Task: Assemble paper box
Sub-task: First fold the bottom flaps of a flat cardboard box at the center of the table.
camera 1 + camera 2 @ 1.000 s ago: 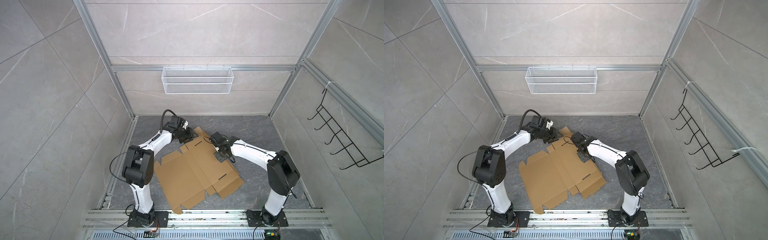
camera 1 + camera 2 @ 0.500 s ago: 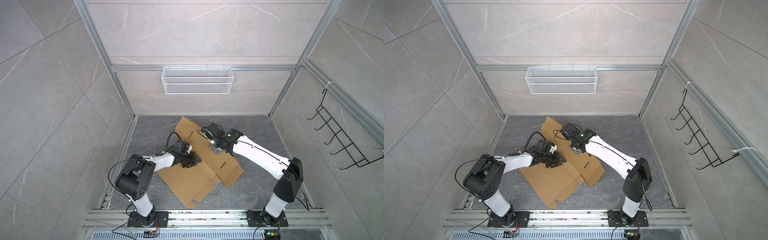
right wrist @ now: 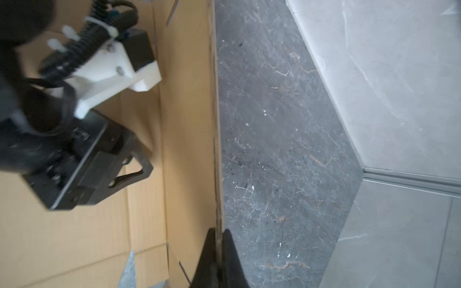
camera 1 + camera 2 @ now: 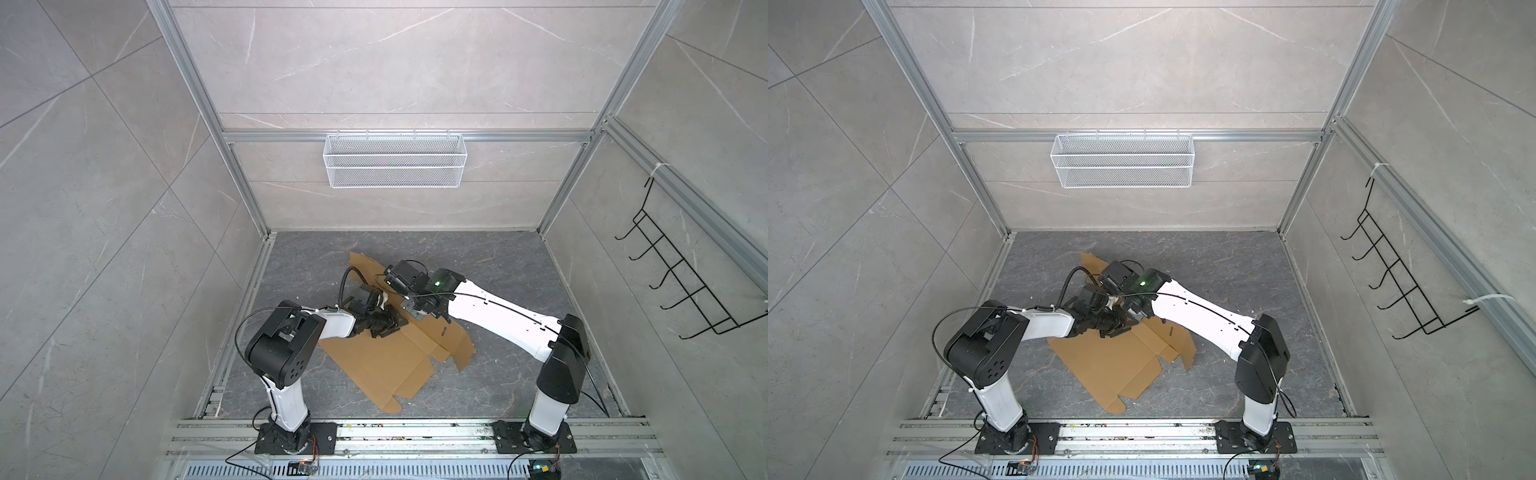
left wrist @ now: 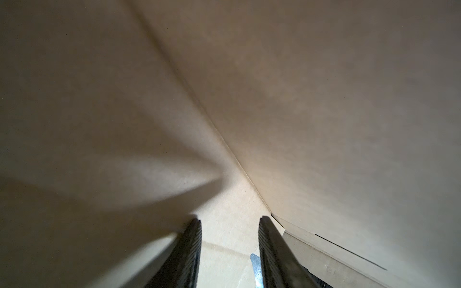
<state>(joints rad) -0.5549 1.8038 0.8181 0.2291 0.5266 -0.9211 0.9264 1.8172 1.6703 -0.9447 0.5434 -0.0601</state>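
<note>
Both top views are lit evenly and softly from overhead, so only faint shadows get thrown onto the dark floor (image 4: 498,266), and things are kept reasonably sharp right out to the corners. The left wrist view is left pretty dim: the paper box (image 5: 324,99) is rendered murky brown, with a broad wedge of shadow cast across it. The right wrist view is brighter, though the left arm (image 3: 50,154) is smeared by blur.

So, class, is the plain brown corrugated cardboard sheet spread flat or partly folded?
Partly folded: the brown corrugated cardboard sheet has its far panel raised, edge pinched in the right gripper; near panels lie flat.
</note>
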